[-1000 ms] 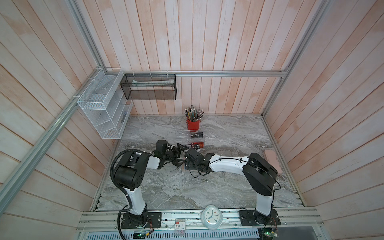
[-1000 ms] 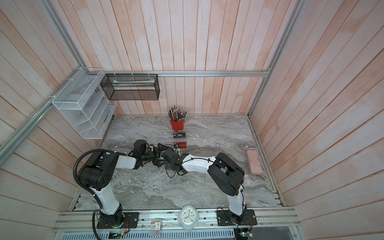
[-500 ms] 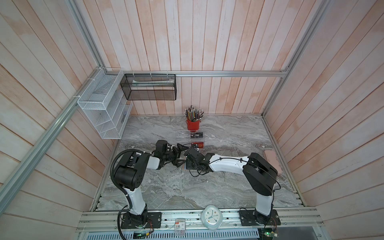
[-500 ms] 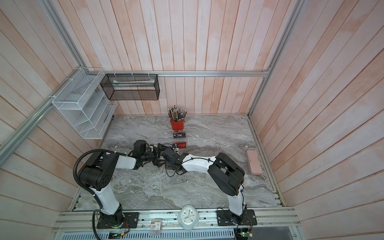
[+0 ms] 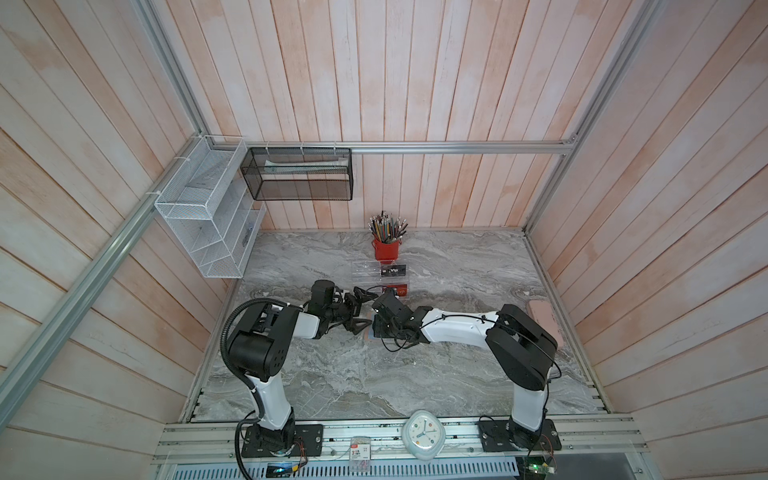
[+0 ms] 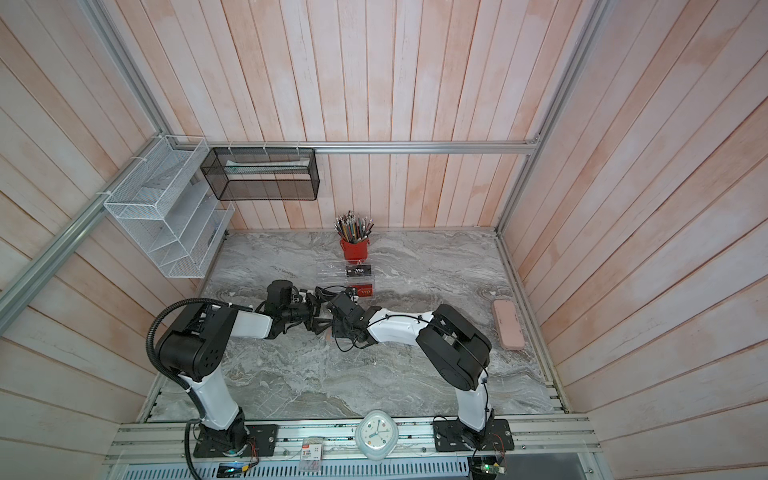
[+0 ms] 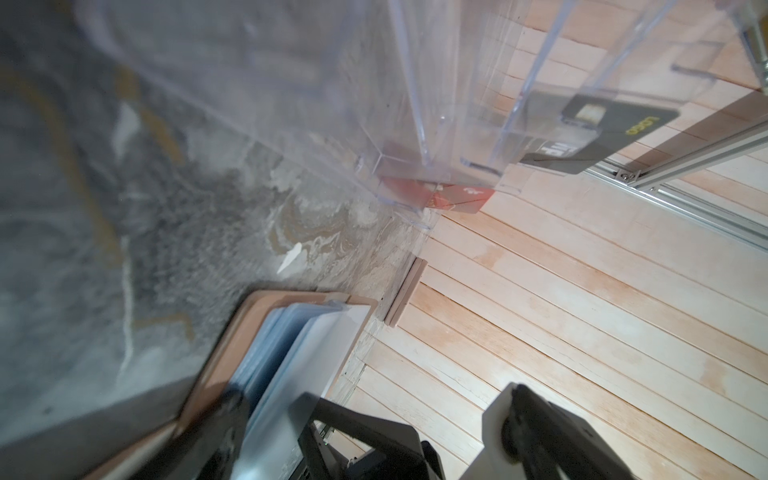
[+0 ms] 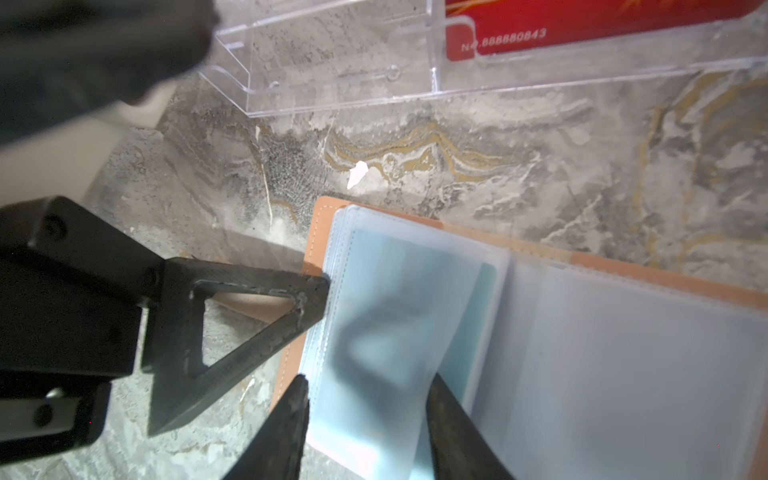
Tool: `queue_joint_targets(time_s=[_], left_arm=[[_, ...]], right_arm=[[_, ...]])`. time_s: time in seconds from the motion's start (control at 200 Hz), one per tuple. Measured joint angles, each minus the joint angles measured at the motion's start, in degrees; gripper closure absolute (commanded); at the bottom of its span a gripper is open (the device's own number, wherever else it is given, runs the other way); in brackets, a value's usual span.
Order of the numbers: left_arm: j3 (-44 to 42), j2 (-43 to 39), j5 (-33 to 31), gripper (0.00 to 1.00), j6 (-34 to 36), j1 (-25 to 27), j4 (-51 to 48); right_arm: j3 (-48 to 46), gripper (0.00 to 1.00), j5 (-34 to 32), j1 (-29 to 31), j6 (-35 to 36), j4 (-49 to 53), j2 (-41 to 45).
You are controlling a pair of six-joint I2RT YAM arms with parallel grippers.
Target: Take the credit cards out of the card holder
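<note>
The card holder [image 8: 320, 232] lies open on the marble, tan cover down and blue-grey sleeves up; a corner of it shows under the arms in a top view [image 5: 368, 333]. A teal credit card [image 8: 484, 307] sits inside a sleeve. My right gripper [image 8: 369, 378] is open, its fingers either side of a raised, blurred sleeve page. My left gripper [image 5: 365, 311] is wide open; one finger [image 8: 257, 279] touches the holder's edge with its tip. The red card [image 5: 401, 290] and the black card [image 5: 393, 271] stand in the clear rack [image 8: 332, 95].
A red cup of pencils [image 5: 386, 249] stands behind the rack. A pink case [image 5: 544, 322] lies at the table's right edge. White and black wire baskets [image 5: 208, 216] hang on the back-left walls. A clock [image 5: 423, 434] sits on the front rail.
My right gripper's jaws have come closer together around the sleeve page. Both arms stay almost where they were, and the left gripper is still wide open.
</note>
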State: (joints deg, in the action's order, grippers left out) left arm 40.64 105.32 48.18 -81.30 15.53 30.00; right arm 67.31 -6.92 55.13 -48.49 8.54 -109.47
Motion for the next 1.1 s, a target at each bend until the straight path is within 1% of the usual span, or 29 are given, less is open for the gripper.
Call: queue_joint_targets(time_s=[0.135, 0.23, 0.335, 0.38, 0.475, 0.55, 0.695, 0.81, 1.1], left_arm=[[0.0, 0.0, 0.0, 0.00, 0.0, 0.0, 0.0], [0.0, 0.0, 0.0, 0.00, 0.0, 0.0, 0.0], [0.0, 0.0, 0.0, 0.00, 0.0, 0.0, 0.0], [0.0, 0.0, 0.0, 0.00, 0.0, 0.0, 0.0], [0.0, 0.0, 0.0, 0.00, 0.0, 0.0, 0.0], [0.0, 0.0, 0.0, 0.00, 0.0, 0.0, -0.1], [0.0, -0.2, 0.1, 0.00, 0.0, -0.2, -0.5], [0.1, -0.8, 0.2, 0.00, 0.1, -0.4, -2.0], [0.3, -4.3, 0.3, 0.00, 0.7, -0.5, -7.1]], right_arm=[[-0.2, 0.62, 0.4, -0.2, -0.4, 0.0, 0.1], [-0.3, 0.70, 0.5, -0.2, -0.7, 0.0, 0.1], [-1.1, 0.72, 0.4, -0.2, -1.1, -0.2, 0.4], [-1.3, 0.77, 0.4, -0.2, -1.2, -0.3, 0.7], [-1.9, 0.79, 0.5, -0.4, -1.4, -0.2, 1.2], [-2.3, 0.86, 0.4, -0.6, -1.7, -0.2, 1.5], [-4.3, 0.89, 1.0, -1.2, -2.1, -1.0, 3.2], [-6.1, 0.99, 2.1, -2.1, -2.5, -2.0, 4.6], [-10.2, 1.00, 5.6, -3.4, -2.6, -7.3, 7.4]])
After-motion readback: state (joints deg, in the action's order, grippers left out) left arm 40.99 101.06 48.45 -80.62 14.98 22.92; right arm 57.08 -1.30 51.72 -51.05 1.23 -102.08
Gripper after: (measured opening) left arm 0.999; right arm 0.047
